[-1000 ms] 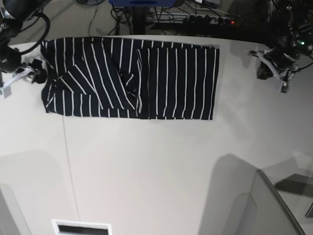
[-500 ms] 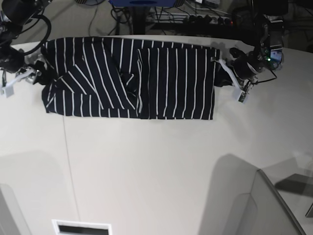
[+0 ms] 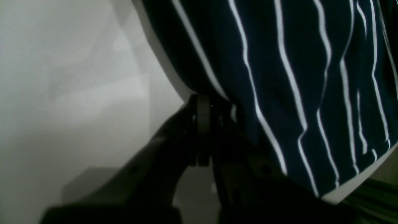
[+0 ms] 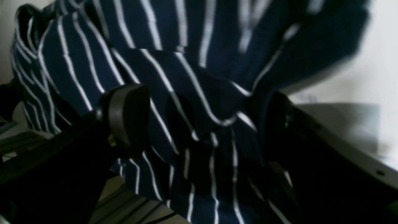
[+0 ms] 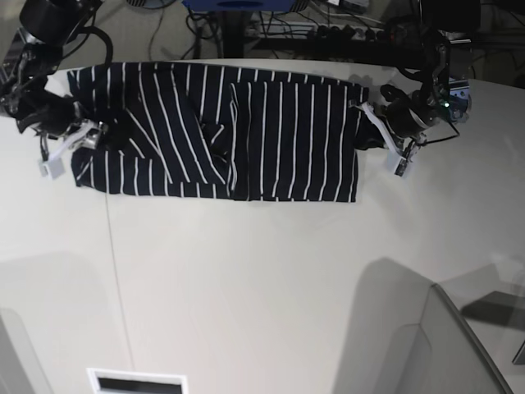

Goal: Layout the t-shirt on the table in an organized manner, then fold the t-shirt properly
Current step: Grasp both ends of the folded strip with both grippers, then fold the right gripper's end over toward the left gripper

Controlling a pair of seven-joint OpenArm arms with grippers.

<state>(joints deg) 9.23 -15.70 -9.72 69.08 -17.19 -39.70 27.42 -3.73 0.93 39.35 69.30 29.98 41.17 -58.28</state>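
The t-shirt, dark navy with thin white stripes, lies as a wide rectangle on the far part of the white table, its left half creased with slanting folds. My left gripper is at the shirt's right edge. In the left wrist view its fingers are shut, with the edge of the t-shirt pinched at their tips. My right gripper is over the shirt's left end. In the right wrist view it stands open, with bunched t-shirt cloth between its two fingers.
Cables and a power strip run beyond the table's far edge. A thin dark seam crosses the tabletop at left. A white-framed slot sits at the near edge, and a grey angled panel stands at the lower right.
The left arm has come in from the right to the shirt's right edge. The right gripper has slid rightward from beside the shirt onto its left end, pushing the cloth a little.
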